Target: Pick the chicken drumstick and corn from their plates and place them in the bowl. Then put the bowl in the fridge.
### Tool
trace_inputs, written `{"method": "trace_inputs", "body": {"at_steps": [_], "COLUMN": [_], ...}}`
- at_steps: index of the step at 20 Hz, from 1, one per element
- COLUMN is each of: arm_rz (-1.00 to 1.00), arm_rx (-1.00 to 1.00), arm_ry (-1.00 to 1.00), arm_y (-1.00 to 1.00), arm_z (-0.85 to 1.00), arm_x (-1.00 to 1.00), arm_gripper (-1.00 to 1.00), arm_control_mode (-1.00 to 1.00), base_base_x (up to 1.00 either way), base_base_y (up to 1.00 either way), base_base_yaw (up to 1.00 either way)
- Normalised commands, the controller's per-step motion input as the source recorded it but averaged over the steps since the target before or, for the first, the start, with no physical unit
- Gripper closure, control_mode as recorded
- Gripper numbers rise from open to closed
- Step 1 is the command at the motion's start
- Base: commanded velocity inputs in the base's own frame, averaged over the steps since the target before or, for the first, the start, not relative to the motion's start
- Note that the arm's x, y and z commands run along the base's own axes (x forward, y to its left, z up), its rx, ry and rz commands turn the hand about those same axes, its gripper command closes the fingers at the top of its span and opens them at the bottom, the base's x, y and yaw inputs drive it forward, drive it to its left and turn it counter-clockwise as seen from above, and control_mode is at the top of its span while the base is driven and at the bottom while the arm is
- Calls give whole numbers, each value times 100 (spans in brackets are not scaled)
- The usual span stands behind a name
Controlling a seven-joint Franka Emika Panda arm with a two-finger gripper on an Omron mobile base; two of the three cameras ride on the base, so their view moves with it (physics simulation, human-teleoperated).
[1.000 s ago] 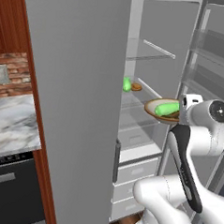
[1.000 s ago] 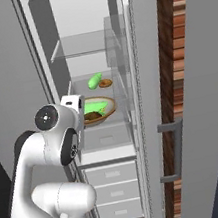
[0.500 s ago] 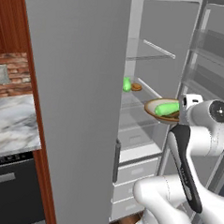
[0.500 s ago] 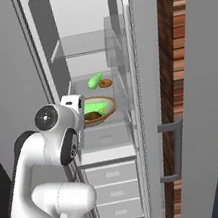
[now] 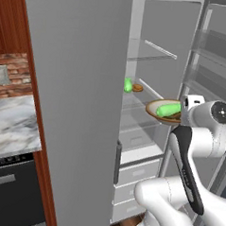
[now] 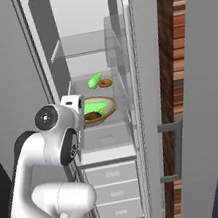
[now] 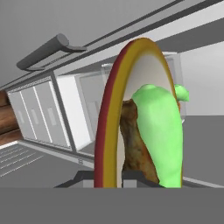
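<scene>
Jaws are seen clamped on the rim of the bowl [image 7: 107,131] by the gripper [image 7: 108,177]. The bowl is held in front of the open fridge. The corn [image 7: 159,135] and the chicken drumstick [image 7: 133,140] are carried in it.

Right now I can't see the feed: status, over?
Pincer shut on bowl rim. Corn and drumstick aboard. Bowl at open fridge shelf; green lump behind.

I see the fridge's glass shelf [image 6: 94,94], beyond my fingers, carrying a small green lump [image 6: 95,80] and a flat orange-brown item [image 6: 105,83]
</scene>
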Motion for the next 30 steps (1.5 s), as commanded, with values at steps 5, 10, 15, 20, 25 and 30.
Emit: {"method": "trace_inputs", "body": {"at_steps": [5, 10, 15, 20, 25, 30], "arm_rz": [0, 0, 6, 7, 7, 1], "arm_rx": [0, 0, 0, 7, 2, 0], "arm_ry": [0, 0, -6, -7, -1, 6], "arm_y": [0, 0, 0, 4, 25, 26], "arm_z": [0, 0, 4, 41, 37, 31], "arm_x": [0, -1, 0, 0, 15, 23], "arm_gripper": [100, 100, 100, 100, 100, 100], "arm_control_mode": [-100, -100, -100, -100, -100, -100], "base_base_x": [0, 0, 0, 0, 0, 0], "base_base_y": [0, 0, 0, 0, 0, 0], "base_base_yaw": [0, 0, 0, 0, 0, 0]}}
